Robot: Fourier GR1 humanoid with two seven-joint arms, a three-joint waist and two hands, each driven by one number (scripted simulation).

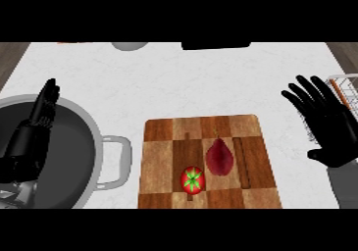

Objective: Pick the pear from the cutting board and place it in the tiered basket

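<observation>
We see the dark red pear (219, 157) lying on the checkered cutting board (163, 147), 1 tomato (193, 179) just near-left of it. To the right, our right hand (330, 125) shows spread fingers holding nothing, beside the wire tiered basket (349, 84). Far left, our left hand (35, 130) keeps straight fingers together over the grey pot (73, 147).

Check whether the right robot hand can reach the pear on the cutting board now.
Probably yes: the right robot hand is open beside the cutting board, nothing lies between it and the pear; the tomato sits beyond.
</observation>
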